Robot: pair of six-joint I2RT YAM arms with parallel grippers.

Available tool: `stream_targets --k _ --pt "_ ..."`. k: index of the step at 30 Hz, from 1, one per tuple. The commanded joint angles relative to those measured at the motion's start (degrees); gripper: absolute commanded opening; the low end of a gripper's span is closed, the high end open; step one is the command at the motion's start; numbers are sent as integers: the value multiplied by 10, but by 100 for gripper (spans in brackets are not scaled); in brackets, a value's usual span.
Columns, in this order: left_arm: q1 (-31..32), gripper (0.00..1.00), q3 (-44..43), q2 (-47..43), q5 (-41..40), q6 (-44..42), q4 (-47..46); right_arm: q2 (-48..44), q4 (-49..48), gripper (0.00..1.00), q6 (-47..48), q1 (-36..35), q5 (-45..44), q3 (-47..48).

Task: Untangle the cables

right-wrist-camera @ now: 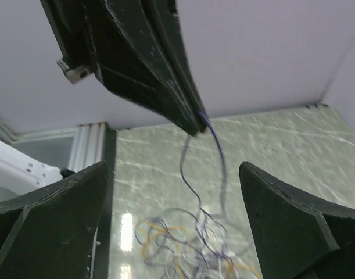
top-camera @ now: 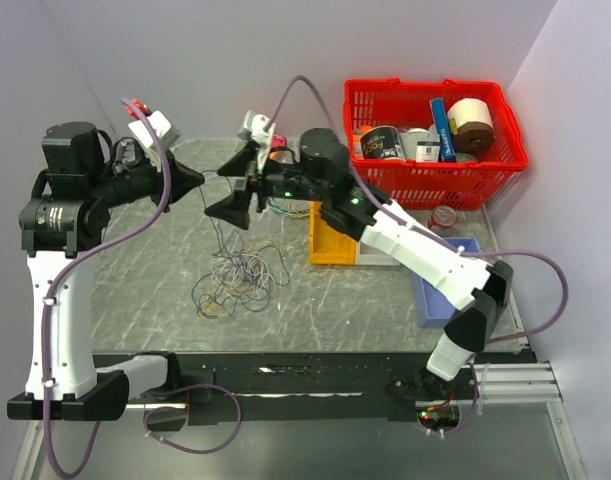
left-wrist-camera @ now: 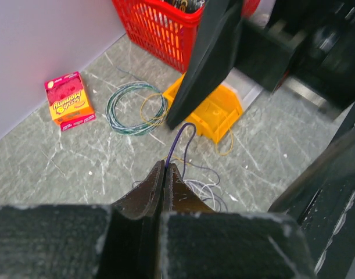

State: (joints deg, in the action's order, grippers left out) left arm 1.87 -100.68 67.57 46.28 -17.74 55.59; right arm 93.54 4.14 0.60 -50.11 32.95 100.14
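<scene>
The cables (top-camera: 239,281) lie as a loose tangle of purple, white, yellow and orange strands on the grey table; they also show in the right wrist view (right-wrist-camera: 189,247). My left gripper (top-camera: 199,181) is raised above them, shut on one dark purple strand (left-wrist-camera: 175,142), which hangs down to the pile (left-wrist-camera: 209,189). In the right wrist view that strand (right-wrist-camera: 217,148) drops from the left gripper's tip (right-wrist-camera: 192,122). My right gripper (top-camera: 231,188) is open and empty. Its fingers (right-wrist-camera: 55,215) stand wide apart on either side of the hanging strand, close to the left gripper.
A round blue-green wire coil (left-wrist-camera: 132,108) lies near a yellow bin (left-wrist-camera: 217,111). A red basket (top-camera: 435,128) of containers stands at the back right, with a blue tray (top-camera: 435,292) on the right. A small orange-pink box (left-wrist-camera: 68,100) lies by the wall.
</scene>
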Motion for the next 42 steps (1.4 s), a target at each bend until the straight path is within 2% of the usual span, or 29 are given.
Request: stream_targets --k 1,7,10,11,15,17,22,24,27,28,30,31,33,37,39,41,42 --pt "2 1 -33 -12 17 35 -16 45 -37 100 -25 -24 7 49" --pt "2 1 -79 -10 -22 128 -79 78 -40 98 -47 -36 -65 52" --pt "2 1 -139 2 -53 170 -96 86 -57 86 -59 -37 -81 45" --pt "2 1 -156 11 -64 196 -105 91 -59 78 -66 -36 -81 45" --pt "2 1 -211 26 -70 235 -130 98 -78 70 -80 -37 -91 37" --pt "2 1 -211 30 -73 251 -142 94 -84 66 -83 -37 -101 26" --pt "2 1 -203 33 -88 251 -152 82 -87 64 -73 -36 -108 5" --pt "2 1 -202 34 -89 254 -155 80 -88 59 -72 -36 -100 2" --pt "2 1 -204 37 -89 262 -162 83 -93 59 -81 -36 -86 8" --pt "2 1 -205 39 -88 264 -167 90 -94 55 -85 -37 -83 15" --pt "2 1 -208 41 -85 271 -168 96 -91 39 -89 -36 -82 23" --pt "2 1 -210 41 -87 271 -167 97 -90 20 -93 -35 -86 23" --pt "2 1 -210 41 -98 264 -165 94 -84 2 -92 -36 -103 21" --pt "2 1 -188 32 -144 235 -155 61 -58 0 -94 -18 -131 4" --pt "2 1 -139 26 -187 225 -163 44 -19 0 -88 8 -142 10" --pt "2 5 -76 18 -213 207 -181 19 18 0 -68 29 -169 40" --pt "1 10 -54 15 -226 202 -188 6 59 0 -44 37 -177 56"
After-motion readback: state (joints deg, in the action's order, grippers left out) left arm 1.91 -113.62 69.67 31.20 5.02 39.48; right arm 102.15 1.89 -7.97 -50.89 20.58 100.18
